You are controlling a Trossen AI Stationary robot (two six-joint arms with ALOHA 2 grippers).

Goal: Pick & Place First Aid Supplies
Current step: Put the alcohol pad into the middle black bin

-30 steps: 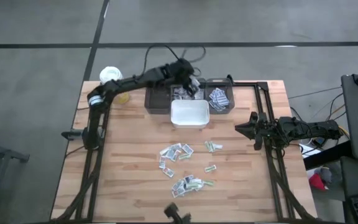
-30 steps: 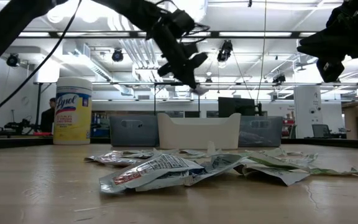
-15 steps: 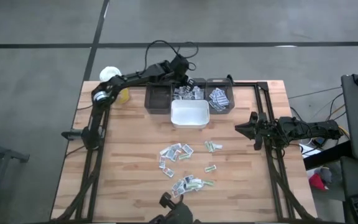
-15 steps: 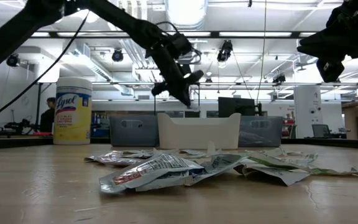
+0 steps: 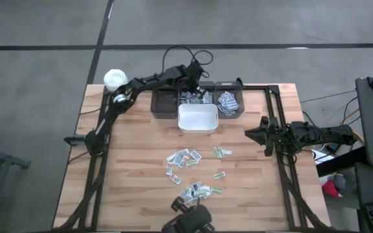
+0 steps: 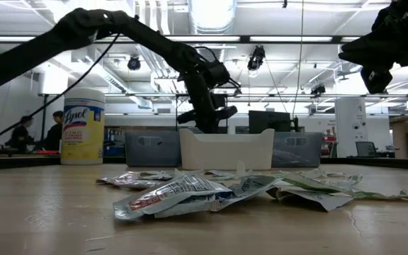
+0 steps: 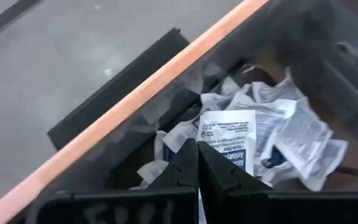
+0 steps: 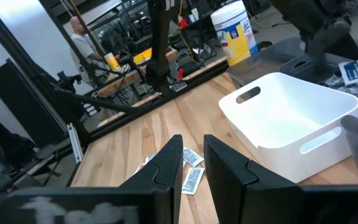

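Note:
The first aid supplies are small white packets. Several lie loose on the wooden table [image 5: 141, 168] around its middle [image 5: 185, 160] and nearer the front [image 5: 196, 190]. More fill the middle grey bin [image 5: 193, 98] and the right grey bin [image 5: 228, 101] at the far edge. My left gripper [image 7: 197, 144] reaches down into the middle bin, shut on one white printed packet [image 7: 229, 134]. In the low view it dips behind the white bin [image 6: 227, 149]. My right gripper [image 8: 192, 152] waits level at the table's right edge [image 5: 261, 134], open, with nothing between its fingers. My left gripper pinches the printed packet by its near edge [image 7: 211, 151] between its two shut fingertips. The fingers slant steeply down from the table's left. The packet sticks out past the fingertips over the heap of packets in the bin. I cannot tell whether it touches them.
A white open bin [image 5: 197, 118] stands just in front of the grey bins. A further dark bin [image 5: 164, 103] sits left of the middle one. A white-lidded yellow wipes canister [image 6: 82, 126] stands at the far left corner. A dark device [image 5: 190, 219] sits at the near edge.
My left gripper has sunk from above the bins down into the middle grey bin, tipping more steeply downward. It has stayed shut, and the white packet has come down with it.

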